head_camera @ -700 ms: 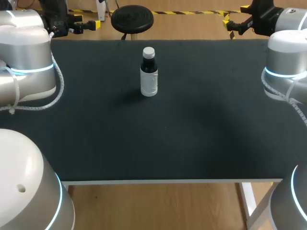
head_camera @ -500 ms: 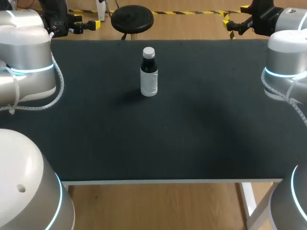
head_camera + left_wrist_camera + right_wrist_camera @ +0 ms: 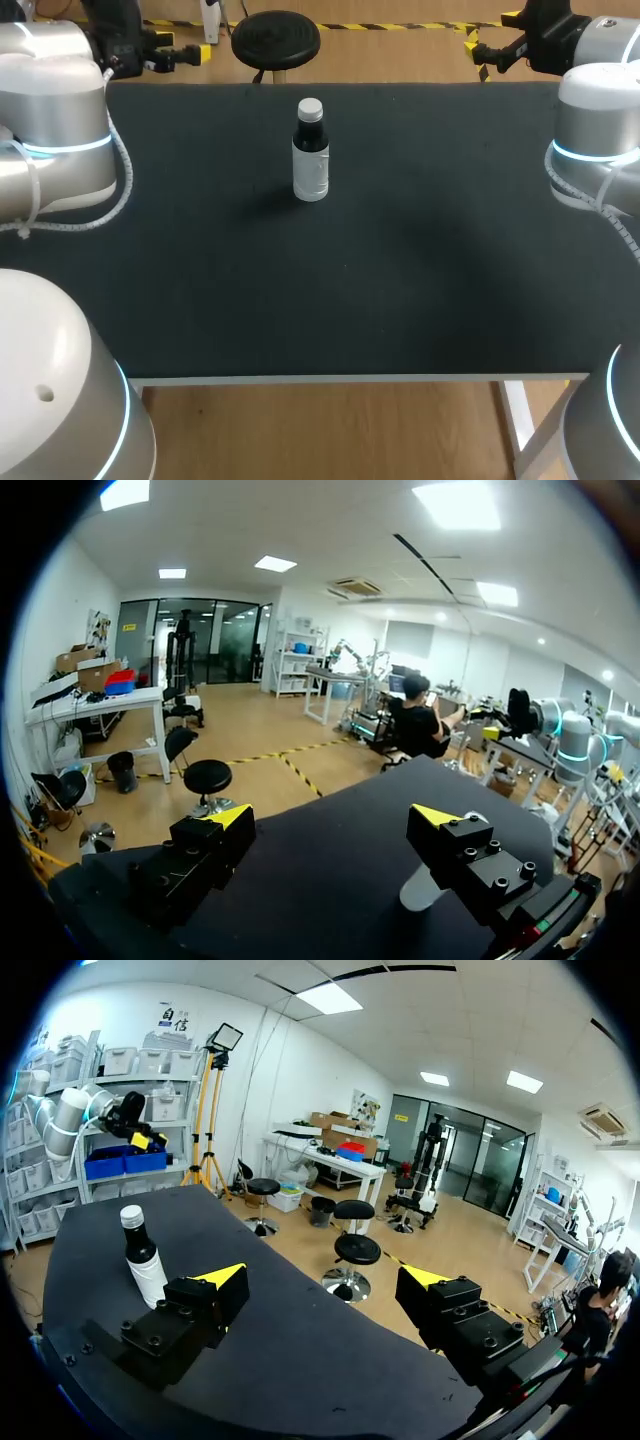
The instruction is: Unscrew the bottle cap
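A small dark bottle (image 3: 310,158) with a white label and a white cap (image 3: 310,107) stands upright on the black table (image 3: 400,280), towards the far middle. My left gripper (image 3: 177,48) hangs open past the table's far left corner, well away from the bottle. My right gripper (image 3: 490,32) is open past the far right corner. In the left wrist view the open gripper (image 3: 332,820) holds nothing, and the bottle (image 3: 418,888) shows partly behind one finger. In the right wrist view the bottle (image 3: 140,1255) stands beyond one finger of the open gripper (image 3: 325,1280).
The bulky silver links of my left arm (image 3: 55,120) and right arm (image 3: 600,130) overhang the table's side edges. The table's white front edge (image 3: 350,379) runs across the near side. Nothing else stands on the black surface around the bottle.
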Motion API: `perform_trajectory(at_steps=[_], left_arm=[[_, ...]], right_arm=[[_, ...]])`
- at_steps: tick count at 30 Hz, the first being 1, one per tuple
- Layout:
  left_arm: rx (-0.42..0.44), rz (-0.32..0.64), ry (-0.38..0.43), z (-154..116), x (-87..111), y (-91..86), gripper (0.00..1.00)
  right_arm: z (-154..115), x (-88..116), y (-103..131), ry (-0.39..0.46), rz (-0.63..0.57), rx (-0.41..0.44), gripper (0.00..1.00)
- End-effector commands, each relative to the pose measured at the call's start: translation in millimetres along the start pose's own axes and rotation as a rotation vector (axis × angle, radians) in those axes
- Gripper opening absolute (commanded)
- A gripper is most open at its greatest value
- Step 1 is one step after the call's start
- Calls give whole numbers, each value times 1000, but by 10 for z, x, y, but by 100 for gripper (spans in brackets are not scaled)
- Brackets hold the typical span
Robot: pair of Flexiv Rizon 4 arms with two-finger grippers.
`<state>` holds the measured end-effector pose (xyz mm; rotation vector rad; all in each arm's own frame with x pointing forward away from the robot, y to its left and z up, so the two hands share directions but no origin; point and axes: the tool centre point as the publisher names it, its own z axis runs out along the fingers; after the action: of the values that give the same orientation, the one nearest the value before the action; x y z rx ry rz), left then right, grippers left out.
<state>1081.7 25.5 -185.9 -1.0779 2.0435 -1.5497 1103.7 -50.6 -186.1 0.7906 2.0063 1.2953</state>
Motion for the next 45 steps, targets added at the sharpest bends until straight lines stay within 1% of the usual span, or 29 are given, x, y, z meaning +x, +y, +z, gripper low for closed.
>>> perform_trajectory(at_steps=[1,5,9,14,15,17,18,21,23,24,30,31,37,41,43,45], left_arm=[[-12,16,34,15,-52,-13,100],[-35,45,90,53,-90,4,100],[-40,94,203,89,-120,49,100],[-51,158,352,190,-103,130,100],[-54,163,367,213,-122,140,100],[-50,179,417,261,-119,176,100],[-50,187,435,282,-86,201,100],[-25,220,517,326,-106,189,100],[-15,241,549,339,-136,157,100],[-3,254,574,343,-118,151,100],[19,308,647,348,-81,96,100],[21,308,653,345,-97,84,100],[25,311,694,365,-48,99,100],[25,314,705,378,-25,102,100],[21,314,711,366,361,352,100],[22,317,716,348,640,531,100]], right_arm=[[1,0,3,0,0,1,100],[1,0,3,0,0,1,100],[1,0,3,0,0,1,100],[1,0,3,0,0,1,100],[1,0,3,0,0,1,100],[1,0,3,0,0,1,100],[1,0,3,0,0,1,100],[1,0,3,0,0,1,100],[1,0,3,0,0,1,100],[1,0,3,0,0,1,100],[1,0,3,0,0,1,100],[1,0,3,0,0,1,100],[1,0,3,0,0,1,100],[1,0,3,0,0,1,100],[1,0,3,0,0,1,100],[1,0,3,0,0,1,100]])
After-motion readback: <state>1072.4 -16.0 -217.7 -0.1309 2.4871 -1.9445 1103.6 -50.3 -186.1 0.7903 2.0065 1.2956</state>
